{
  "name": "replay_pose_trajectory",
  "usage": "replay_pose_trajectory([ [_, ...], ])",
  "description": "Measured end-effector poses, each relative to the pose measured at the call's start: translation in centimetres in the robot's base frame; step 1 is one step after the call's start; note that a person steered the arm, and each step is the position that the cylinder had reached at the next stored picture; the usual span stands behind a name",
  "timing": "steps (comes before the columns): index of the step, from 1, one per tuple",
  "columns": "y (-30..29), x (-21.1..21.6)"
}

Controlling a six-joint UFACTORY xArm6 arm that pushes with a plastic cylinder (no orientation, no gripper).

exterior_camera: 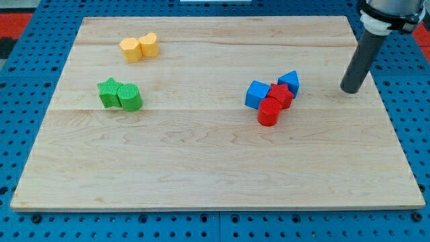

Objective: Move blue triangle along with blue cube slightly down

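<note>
My tip (350,89) stands right of the blue triangle (289,83); no fingers here; pushing down may drag the red blocks (274,104); the blue cube (256,93) could lag.

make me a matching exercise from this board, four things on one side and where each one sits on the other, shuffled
Things:
1. yellow blocks
2. green blocks
3. blue triangle
4. my tip

Places:
A. at the view's right end of the red and blue cluster
B. left part of the board, below the yellow pair
C. apart from every block, to the view's right of the cluster
D. near the board's top edge, left of centre

Pairs: 1-D, 2-B, 3-A, 4-C
</note>
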State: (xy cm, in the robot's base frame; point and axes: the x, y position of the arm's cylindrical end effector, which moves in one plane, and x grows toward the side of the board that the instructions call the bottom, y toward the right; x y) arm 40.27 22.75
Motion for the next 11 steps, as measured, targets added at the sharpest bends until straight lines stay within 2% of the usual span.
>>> replay_pose_trajectory([
  [3,-2.8,-2.7],
  [6,-8.7,-2.7],
  [11,-10.6,-3.2],
])
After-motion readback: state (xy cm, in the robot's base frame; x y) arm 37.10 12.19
